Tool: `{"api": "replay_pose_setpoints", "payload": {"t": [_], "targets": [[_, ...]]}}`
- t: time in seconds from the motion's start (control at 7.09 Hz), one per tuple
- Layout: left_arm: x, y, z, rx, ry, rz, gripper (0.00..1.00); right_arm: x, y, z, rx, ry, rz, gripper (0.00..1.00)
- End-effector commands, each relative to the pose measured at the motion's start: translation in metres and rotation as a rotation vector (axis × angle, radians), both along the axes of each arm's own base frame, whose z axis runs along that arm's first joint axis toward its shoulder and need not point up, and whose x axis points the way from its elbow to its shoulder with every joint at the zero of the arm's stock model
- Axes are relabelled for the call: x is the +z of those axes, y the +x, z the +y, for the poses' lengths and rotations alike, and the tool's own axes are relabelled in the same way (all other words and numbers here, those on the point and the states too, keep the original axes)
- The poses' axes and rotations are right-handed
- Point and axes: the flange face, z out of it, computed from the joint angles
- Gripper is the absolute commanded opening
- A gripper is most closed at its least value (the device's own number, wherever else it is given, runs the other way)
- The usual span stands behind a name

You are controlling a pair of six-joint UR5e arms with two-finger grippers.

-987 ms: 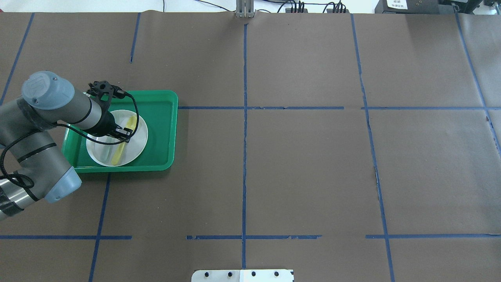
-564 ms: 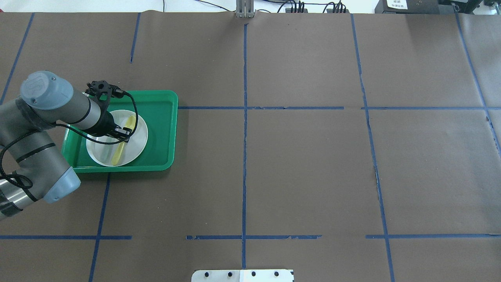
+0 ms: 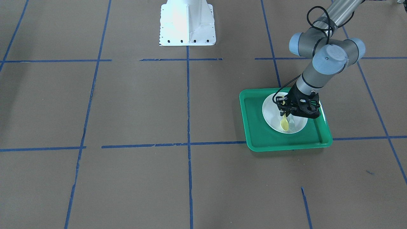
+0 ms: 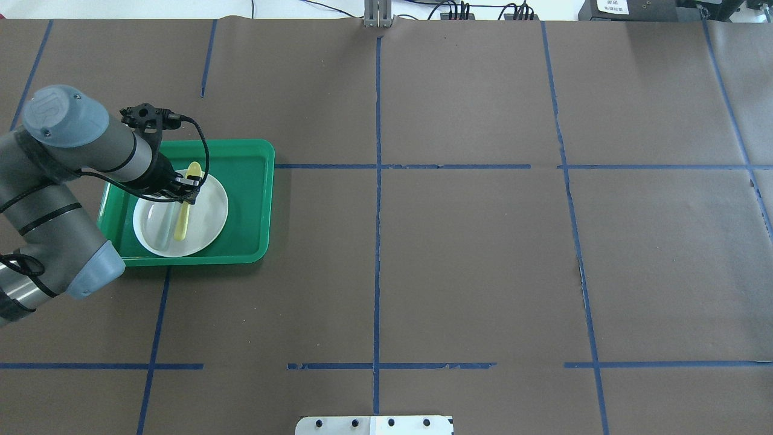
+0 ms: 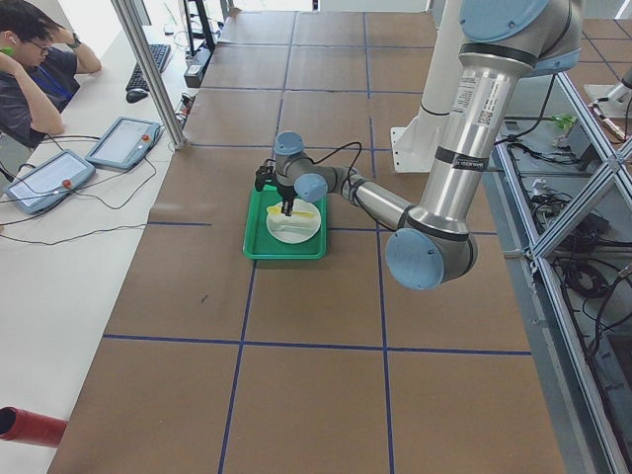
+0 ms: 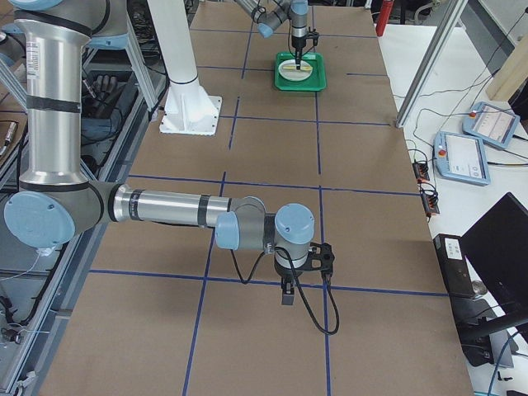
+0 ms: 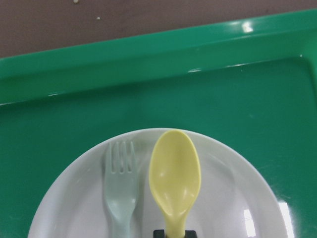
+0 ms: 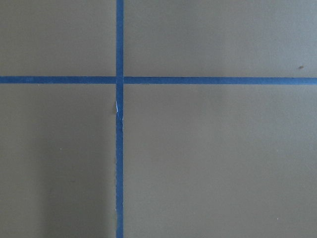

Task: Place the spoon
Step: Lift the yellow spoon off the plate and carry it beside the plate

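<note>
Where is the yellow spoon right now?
Overhead view, far left: the spoon is held in the left gripper over the white plate in the green tray, just right of the grey-green fork.

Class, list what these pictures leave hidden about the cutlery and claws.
Spoon handle: cut by the left wrist view's bottom edge; overhead, the left claw covers its middle.
Fork handle: cut by the same edge.
Right claw: only in the exterior right view; open or shut unclear.
Spoon touching the white plate or lifted: no view settles it.
</note>
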Motion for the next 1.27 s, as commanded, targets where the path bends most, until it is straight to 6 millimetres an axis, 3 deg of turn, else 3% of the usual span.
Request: {"api": "replay_pose_setpoints", "payload": {"t": [0.0,0.42,0.71,0.85,0.99,1.13], "targets": [[-0.039,0.032,-0.007,-0.057,-0.045,0.015,0.00,0.000,0.000,0.000,0.000,0.001,0.000,1.00],[-0.051,0.076,0.003,-0.060,-0.030,-0.004,0.01,0.000,0.000,0.000,0.000,-0.001,0.000,1.00],[-0.044,0.089,0.002,-0.050,-0.043,-0.020,0.07,0.000,0.000,0.000,0.000,-0.001,0.000,1.00],[-0.043,0.090,0.005,-0.045,-0.043,-0.020,0.30,0.000,0.000,0.000,0.000,-0.001,0.000,1.00],[-0.047,0.090,0.005,-0.044,-0.038,-0.015,0.41,0.000,0.000,0.000,0.000,-0.001,0.000,1.00],[-0.047,0.089,0.005,-0.044,-0.036,-0.014,0.45,0.000,0.000,0.000,0.000,0.001,0.000,1.00]]}}
